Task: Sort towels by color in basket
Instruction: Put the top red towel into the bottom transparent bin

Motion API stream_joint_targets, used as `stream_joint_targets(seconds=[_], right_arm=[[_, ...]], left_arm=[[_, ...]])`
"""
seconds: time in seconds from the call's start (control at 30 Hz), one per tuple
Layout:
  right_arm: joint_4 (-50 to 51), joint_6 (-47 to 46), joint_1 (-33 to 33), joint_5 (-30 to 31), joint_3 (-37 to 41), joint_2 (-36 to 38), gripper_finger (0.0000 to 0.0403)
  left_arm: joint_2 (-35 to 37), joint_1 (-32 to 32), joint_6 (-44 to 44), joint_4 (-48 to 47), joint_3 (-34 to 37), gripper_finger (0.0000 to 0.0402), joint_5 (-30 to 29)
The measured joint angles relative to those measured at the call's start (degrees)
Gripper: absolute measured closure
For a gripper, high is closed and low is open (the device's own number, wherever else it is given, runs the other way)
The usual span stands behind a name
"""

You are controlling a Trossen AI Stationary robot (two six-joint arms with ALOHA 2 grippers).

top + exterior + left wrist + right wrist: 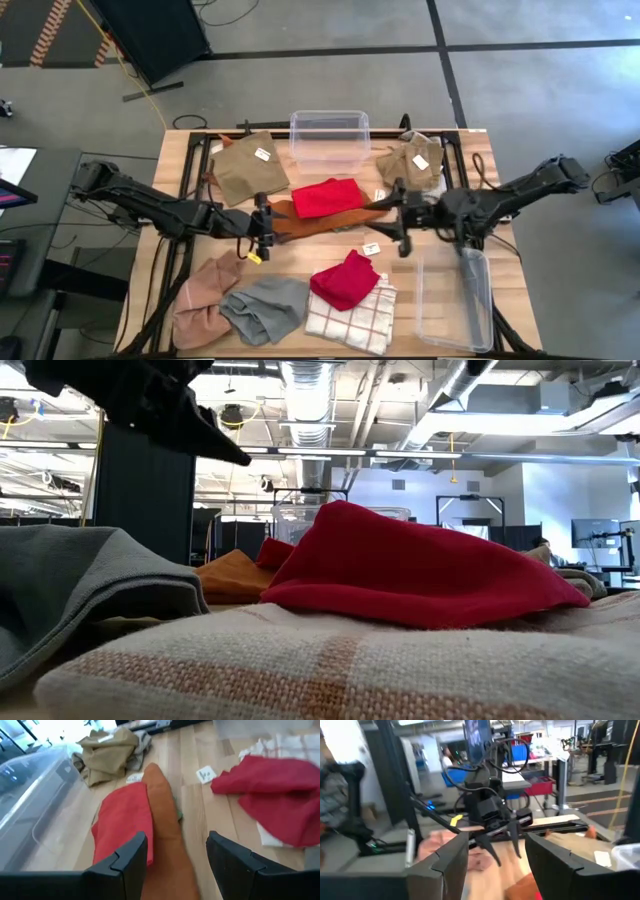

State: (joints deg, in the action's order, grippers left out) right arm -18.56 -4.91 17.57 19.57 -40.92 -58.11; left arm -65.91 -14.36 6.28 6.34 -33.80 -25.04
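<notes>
Checked white towel point(350, 312): table's near edge, a red towel point(345, 278) on it; grey point(265, 308) and pink point(203, 300) beside.
Left gripper point(266, 236): fingers spread, empty, over the rust-orange towel point(310, 220).
Right gripper point(398, 222): fingers apart, empty, at its other end.
Far: second red towel point(327, 197), two tan towels point(248, 166), clear bin point(330, 137).

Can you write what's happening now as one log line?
left gripper: open, over orange towel | right gripper: open, opposite end | bins: no towels

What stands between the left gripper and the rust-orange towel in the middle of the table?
Nothing visible does. The left gripper is open, directly over one end of the rust-orange towel, as the left wrist view shows. A red towel lies beside it, overlapping its far edge, not in the gripper's path.
</notes>
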Motion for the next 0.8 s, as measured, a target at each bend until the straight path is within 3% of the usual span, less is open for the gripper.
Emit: stream_joint_targets(seconds=[0.27, 0.6, 0.8], right_arm=[[5.9, 3.4, -3.6, 0.0, -8.1, -15.5, 0.0180], [11.2, 4.2, -7.6, -0.3, -15.8, -32.6, 0.0180], [13.8, 8.0, -10.4, -0.2, -20.5, -41.6, 0.0180]], left_arm=[[-7.1, -0.1, -0.6, -1.0, 0.0, 0.0209, -0.1], [-16.3, 0.5, 4.8, 4.0, -0.3, 0.0209, -10.1], [-18.3, 2.6, 2.1, 3.4, -0.3, 0.0209, -12.6]])
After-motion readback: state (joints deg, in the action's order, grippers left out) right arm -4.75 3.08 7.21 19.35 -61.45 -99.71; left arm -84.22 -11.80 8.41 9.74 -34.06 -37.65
